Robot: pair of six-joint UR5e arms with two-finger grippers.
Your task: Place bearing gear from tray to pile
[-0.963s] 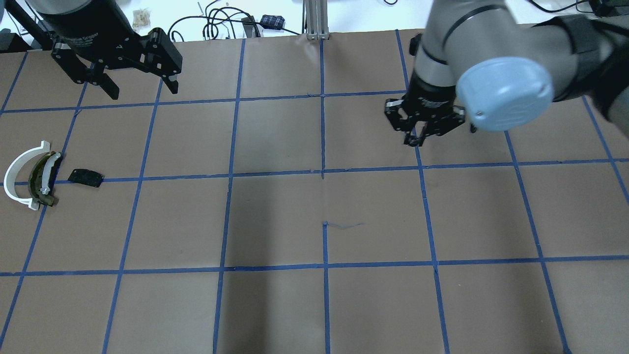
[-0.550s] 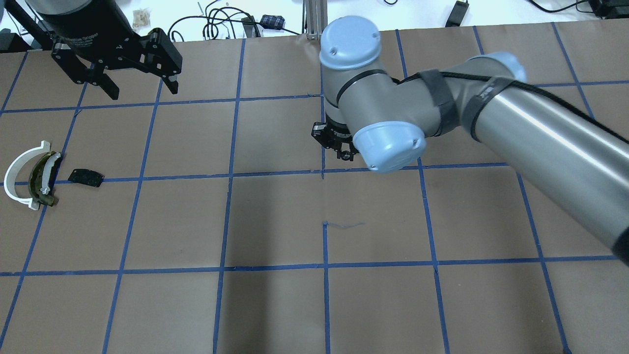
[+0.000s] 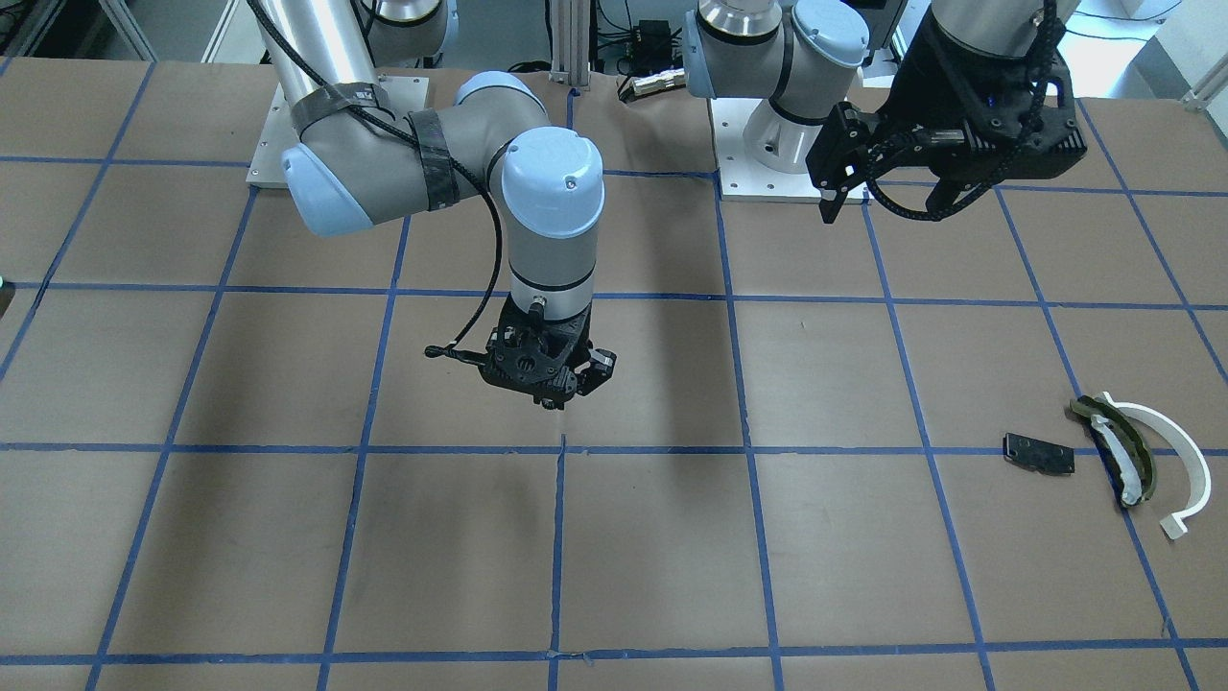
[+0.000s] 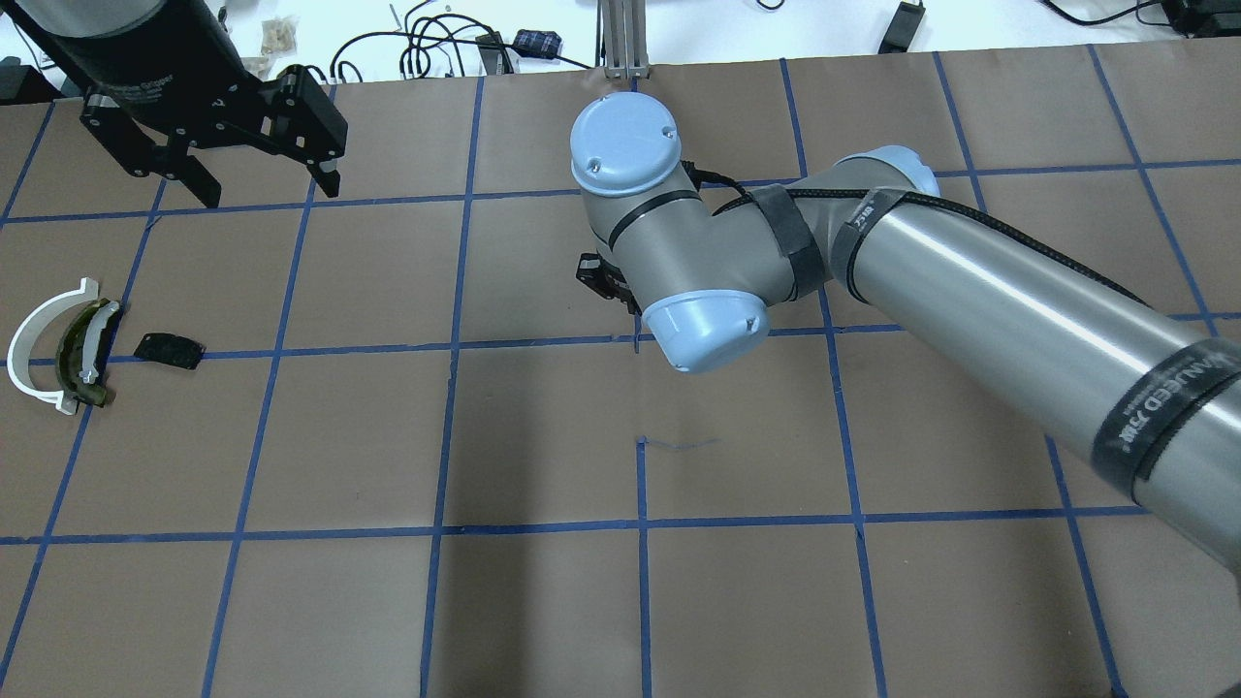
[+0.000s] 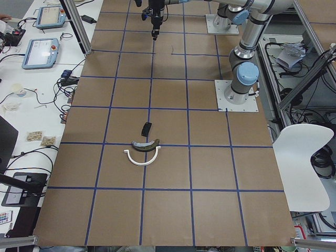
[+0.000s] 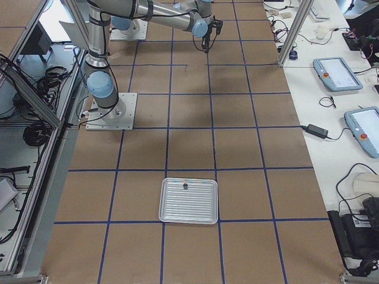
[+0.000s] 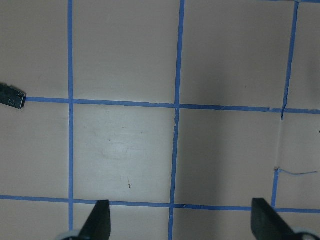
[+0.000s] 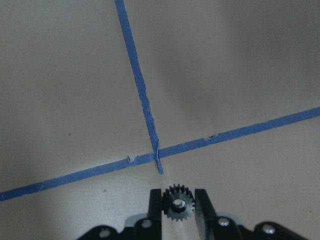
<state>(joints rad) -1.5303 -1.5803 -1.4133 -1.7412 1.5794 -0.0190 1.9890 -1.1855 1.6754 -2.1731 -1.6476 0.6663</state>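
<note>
My right gripper [image 8: 178, 196] is shut on a small black toothed bearing gear [image 8: 178, 206] with a metal hub. It hangs above a blue tape crossing near the table's middle, as the front view [image 3: 550, 401] shows; in the overhead view [image 4: 603, 281] the wrist mostly hides it. The pile lies at the table's left end: a white curved arc [image 4: 37, 349], an olive-and-white curved piece [image 4: 82, 354] and a flat black plate [image 4: 170, 349]. My left gripper [image 4: 270, 194] is open and empty, raised behind the pile. The tray [image 6: 189, 207] shows only in the exterior right view.
The table is brown paper with a blue tape grid. A small dark part [image 6: 185, 187] lies on the tray. The black plate's end shows at the left edge of the left wrist view [image 7: 11, 95]. Cables and a metal post [image 4: 620, 39] stand beyond the far edge.
My right arm has swung left across the table to its middle, its gripper staying shut. My left gripper has shifted slightly left and stays open.
</note>
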